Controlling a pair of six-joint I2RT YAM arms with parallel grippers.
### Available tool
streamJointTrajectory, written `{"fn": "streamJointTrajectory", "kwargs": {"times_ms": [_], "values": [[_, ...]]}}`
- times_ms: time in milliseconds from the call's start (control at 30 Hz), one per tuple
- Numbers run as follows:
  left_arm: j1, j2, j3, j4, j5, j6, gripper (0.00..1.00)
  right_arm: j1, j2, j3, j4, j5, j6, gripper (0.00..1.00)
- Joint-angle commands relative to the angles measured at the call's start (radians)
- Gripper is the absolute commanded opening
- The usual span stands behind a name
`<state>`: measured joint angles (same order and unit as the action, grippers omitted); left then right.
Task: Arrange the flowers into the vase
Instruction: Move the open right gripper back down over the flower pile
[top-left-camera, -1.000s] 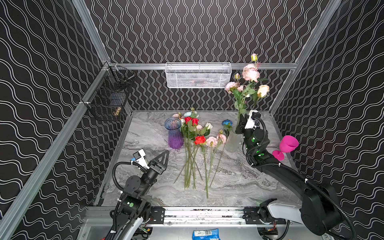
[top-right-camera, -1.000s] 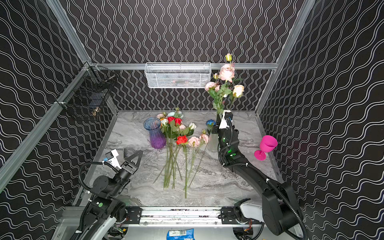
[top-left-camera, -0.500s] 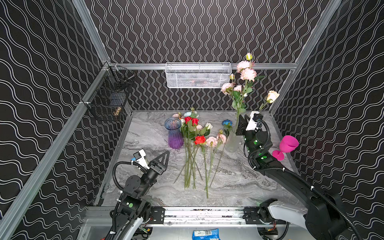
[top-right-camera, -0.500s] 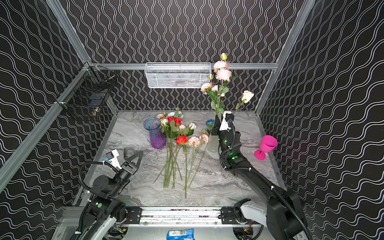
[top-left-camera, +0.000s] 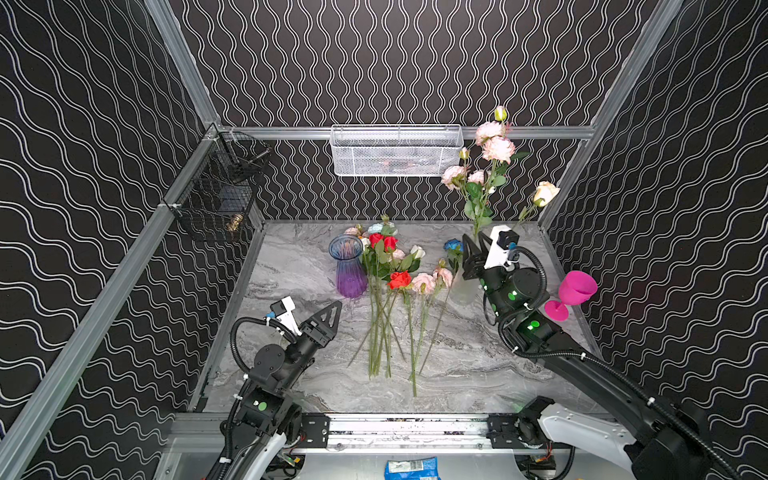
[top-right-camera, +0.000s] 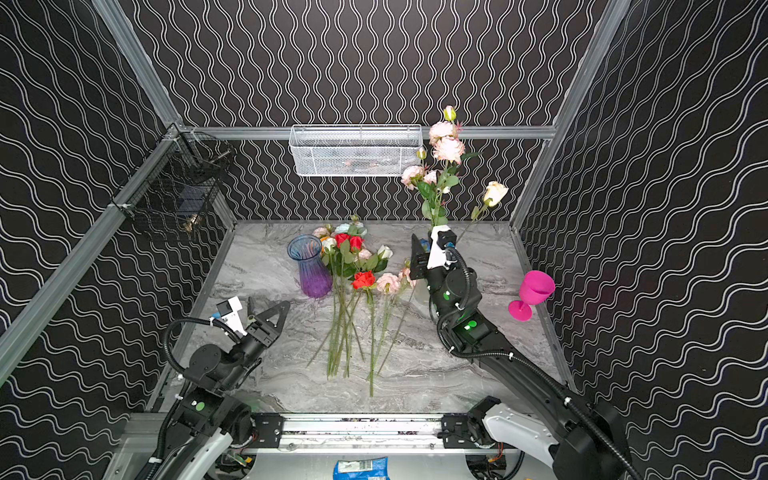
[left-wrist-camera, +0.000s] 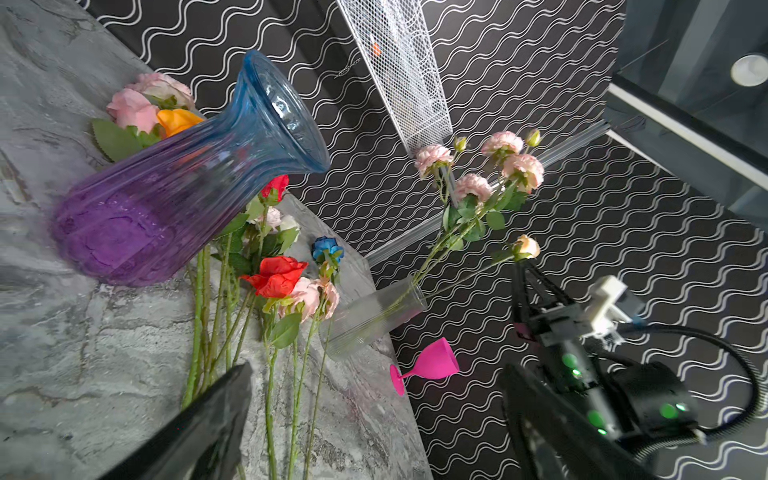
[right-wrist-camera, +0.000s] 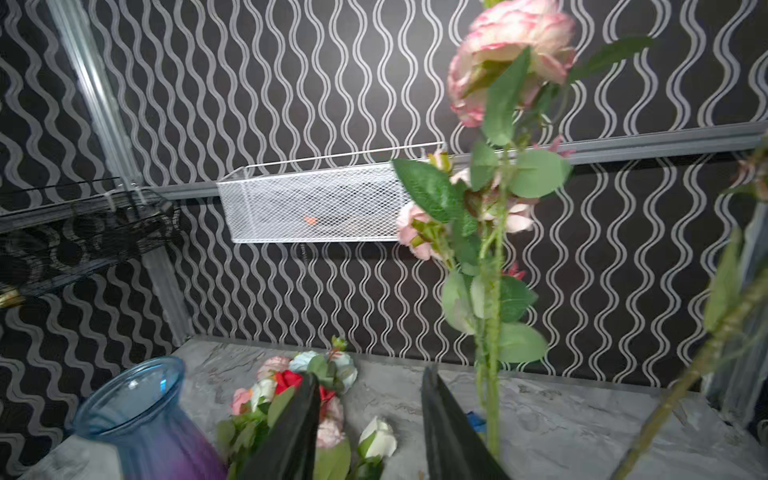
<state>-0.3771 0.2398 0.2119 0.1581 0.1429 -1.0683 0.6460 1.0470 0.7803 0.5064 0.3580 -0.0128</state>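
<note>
Left fingers wide, right fingers parted, empty, beside pink spray; purple vase nearby

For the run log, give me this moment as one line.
clear vase holds pink spray and cream flower | right gripper open beside pink spray | left gripper open, empty | other flowers lying on table

Black wavy-patterned walls, grey marble tabletop

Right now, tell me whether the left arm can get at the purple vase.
Probably yes: the open left gripper points toward the purple vase across bare table, and the loose flowers lie beside it, not between.
</note>
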Motion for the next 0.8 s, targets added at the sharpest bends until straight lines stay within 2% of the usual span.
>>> {"fn": "streamJointTrajectory", "kwargs": {"times_ms": [0, 200, 333, 500, 633, 767], "values": [[0.000, 0.036, 0.023, -0.076, 0.031, 0.053, 0.93, 0.073, -0.013, 0.027, -0.188, 0.067, 0.024, 0.42], [-0.002, 0.140, -0.035, -0.029, 0.078, -0.006, 0.87, 0.121, 0.078, 0.087, -0.516, -0.011, 0.272, 0.37], [-0.008, 0.255, -0.011, -0.054, 0.109, 0.032, 0.86, 0.147, 0.205, 0.103, -0.626, -0.029, 0.392, 0.34], [-0.035, 0.385, -0.007, 0.000, 0.155, 0.049, 0.83, 0.147, 0.485, 0.210, -0.847, -0.047, 0.499, 0.47], [-0.076, 0.432, -0.008, 0.018, 0.131, 0.052, 0.81, 0.147, 0.598, 0.242, -0.838, -0.139, 0.548, 0.55], [-0.112, 0.428, 0.007, -0.018, 0.102, 0.080, 0.80, 0.146, 0.647, 0.239, -0.828, -0.144, 0.591, 0.58]]}}
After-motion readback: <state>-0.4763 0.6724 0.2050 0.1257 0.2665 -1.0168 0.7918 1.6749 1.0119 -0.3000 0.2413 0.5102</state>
